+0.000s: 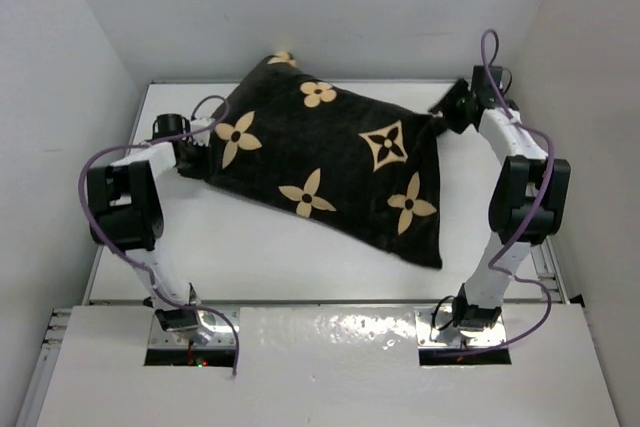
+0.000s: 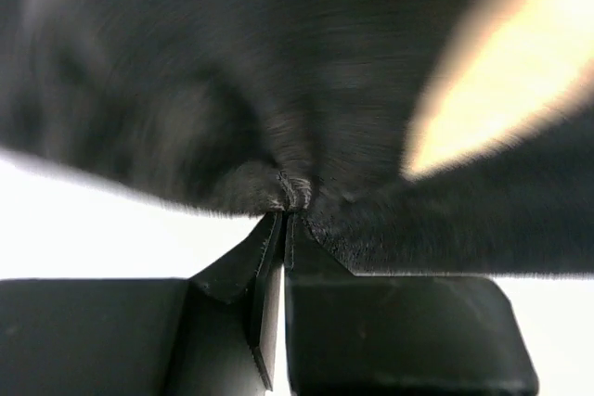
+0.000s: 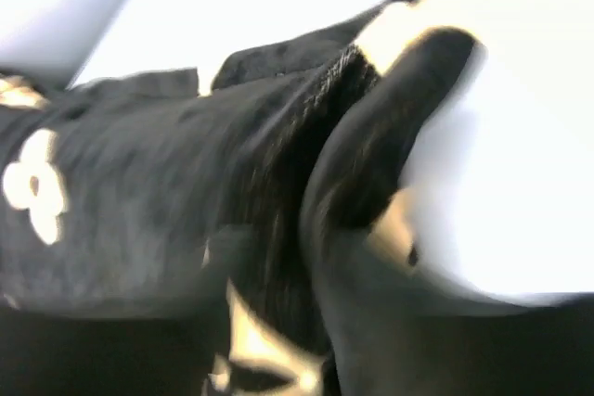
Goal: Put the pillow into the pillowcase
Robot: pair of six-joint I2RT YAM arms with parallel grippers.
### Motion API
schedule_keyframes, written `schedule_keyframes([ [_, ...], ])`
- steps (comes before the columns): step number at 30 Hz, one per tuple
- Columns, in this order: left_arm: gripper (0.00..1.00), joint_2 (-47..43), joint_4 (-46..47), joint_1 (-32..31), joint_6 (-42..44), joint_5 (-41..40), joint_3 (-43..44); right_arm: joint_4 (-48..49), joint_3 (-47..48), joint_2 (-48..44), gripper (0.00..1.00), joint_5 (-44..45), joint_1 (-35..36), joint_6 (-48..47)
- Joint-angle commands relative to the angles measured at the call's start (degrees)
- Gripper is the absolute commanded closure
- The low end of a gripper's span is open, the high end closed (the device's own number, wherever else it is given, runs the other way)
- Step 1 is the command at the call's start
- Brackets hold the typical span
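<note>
Pillowcase (image 1: 330,152) bulges full, pillow unseen, probably inside. My left fingers (image 2: 284,220) clamped on its edge; right fingers (image 1: 452,109) at far corner, blurred, grip unclear. Remaining: confirm, release.

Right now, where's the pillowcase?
Top view: the pillowcase lies centre, stretched between both grippers: left edge pinched by the left gripper, right corner at the right gripper.

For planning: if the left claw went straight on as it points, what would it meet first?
The pillowcase: the left claw is shut on a fold of it, with black fabric directly ahead.
</note>
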Motion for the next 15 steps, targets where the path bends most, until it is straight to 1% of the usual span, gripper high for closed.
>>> schedule_keyframes([
  [1, 0.96, -8.69, -11.71, -0.49, 11.6, 3.55, -0.37, -3.54, 7.01, 0.8, 0.25, -5.13, -0.68, -7.05],
  [2, 0.69, -10.79, -18.09, -0.57, 13.96, 4.34, 0.33, -3.97, 7.19, 0.54, 0.15, -5.75, -1.29, -7.06],
  [3, 0.54, -11.59, -20.77, -0.31, 14.68, 4.7, 1.21, -4.76, 7.02, 0.02, 0.02, -6.63, -1.73, -6.97],
  [4, 0.38, -12.47, -22.45, 0.21, 14.95, 4.53, 2.17, -6.86, 5.89, -1.9, 0.01, -6.64, -2.52, -6.97],
  [5, 0.23, -14.4, -23.6, 0.91, 14.25, 2.61, 2.1, -8.01, 4.66, -3.49, 0.01, -6.03, -2.79, -7.15],
  [6, 0.21, -15.2, -23.26, 2.66, 13.99, 1.11, 1.66, -8.98, 2.73, -5.33, 0.01, -4.89, -2.97, -7.41],
  [7, 0.17, -16.34, -22.73, 3.55, 13.38, -0.73, 1.22, -9.68, -3.12, -7.52, 0.01, -0.96, -3.14, -7.24],
  [8, 0.11, -17.74, -21.34, 4.51, 12.76, -4.66, 0.87, -9.34, -7.18, -12.77, 0.01, 0.55, -3.32, -6.89],
  [9, 0.1, -18.54, -20.45, 6.35, 12.58, -7.83, -0.18, -7.16, -15.75, -15.52, 0.01, 1.87, -3.58, -5.58],
  [10, 0.02, -18.72, -18.36, 7.24, 12.49, -9.43, -0.89, -6.01, -19.92, -18.07, 0.01, 2.06, -3.76, -4.7],
  [11, 0.01, -18.55, -16.86, 8.99, 12.23, -10.75, -1.59, -4.87, -24.05, -22.88, 0.01, 2.06, -3.93, -3.9],
  [12, 0.01, -18.2, -15.45, 9.7, 11.88, -11.72, -2.81, -3.81, -30.88, -24.84, 0.01, 2.06, -4.11, -2.42],
  [13, 0.01, -16.98, -12.82, 10.58, 10.92, -12.26, -3.0, -3.63, -33.74, -26.69, 0.01, 3.02, -4.2, -1.88],
  [14, 0.0, -16.01, -11.67, 11.37, 9.95, -11.74, -3.09, -3.36, -36.37, -30.1, 0.01, 3.55, -4.2, -1.44],
  [15, 0.0, -15.13, -10.61, 12.86, 9.16, -10.43, -2.57, -3.1, -40.66, -31.35, 0.01, 3.99, -4.11, -0.57],
])
